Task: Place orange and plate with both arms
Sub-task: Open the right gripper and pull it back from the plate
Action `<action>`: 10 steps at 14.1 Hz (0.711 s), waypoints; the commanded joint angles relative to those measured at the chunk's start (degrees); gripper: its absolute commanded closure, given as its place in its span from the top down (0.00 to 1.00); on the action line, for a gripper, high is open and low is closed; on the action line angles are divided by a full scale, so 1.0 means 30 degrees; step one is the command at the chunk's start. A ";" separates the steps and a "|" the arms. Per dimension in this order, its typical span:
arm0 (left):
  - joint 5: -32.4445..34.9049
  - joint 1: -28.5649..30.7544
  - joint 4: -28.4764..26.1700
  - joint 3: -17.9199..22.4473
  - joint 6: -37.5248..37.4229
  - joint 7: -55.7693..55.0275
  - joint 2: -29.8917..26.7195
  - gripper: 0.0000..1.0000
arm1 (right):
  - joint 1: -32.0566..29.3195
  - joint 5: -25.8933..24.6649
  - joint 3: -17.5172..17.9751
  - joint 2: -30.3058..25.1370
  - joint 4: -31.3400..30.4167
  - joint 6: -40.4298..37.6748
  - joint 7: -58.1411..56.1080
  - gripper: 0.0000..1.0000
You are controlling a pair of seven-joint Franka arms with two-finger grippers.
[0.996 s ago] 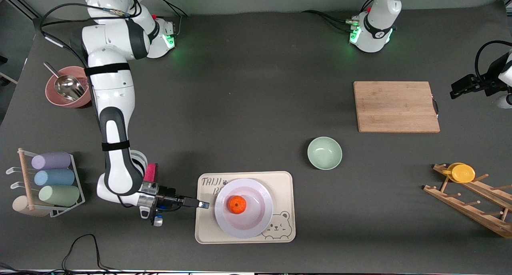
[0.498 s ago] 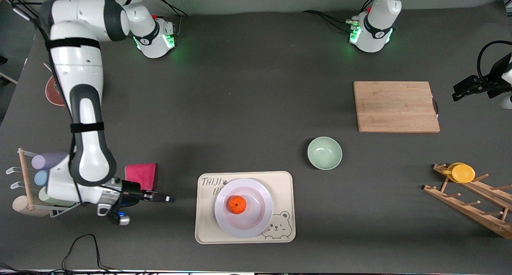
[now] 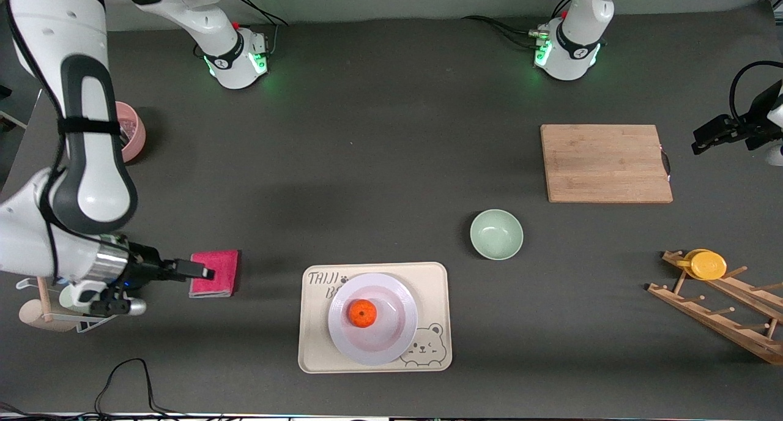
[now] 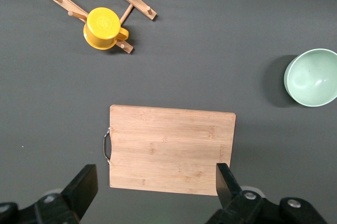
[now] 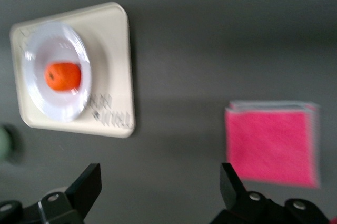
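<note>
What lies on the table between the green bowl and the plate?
Only bare table and the bear tray's rim lie between the green bowl and the plate, as the front view shows.

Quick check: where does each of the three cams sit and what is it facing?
Front view: high across the table, facing both arms' bases; right gripper over the pink cloth, left gripper waiting.
Left wrist view: looks down on cutting board, green bowl; open jaws show.
Right wrist view: looks down on orange, plate; open jaws show.
Shared: front and right wrist both show the orange.
</note>
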 commanded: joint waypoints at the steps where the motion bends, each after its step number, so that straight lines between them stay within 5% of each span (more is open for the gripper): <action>1: -0.0132 -0.0284 -0.0275 0.0079 -0.0265 -0.0265 -0.0634 1.00 | -0.0316 -0.3487 0.0232 -0.3251 -0.1515 -0.1974 0.1592 1.00; 8: -0.0103 -0.0314 -0.0275 -0.0037 -0.0353 -0.0265 -0.0634 1.00 | -0.0784 -0.8123 0.0845 -0.7648 -0.1221 -0.7046 0.3677 1.00; 10: -0.0103 -0.0314 -0.0275 -0.0067 -0.0412 -0.0294 -0.0634 1.00 | -0.2736 -0.8916 0.2797 -0.8149 -0.1076 -0.7519 0.3679 1.00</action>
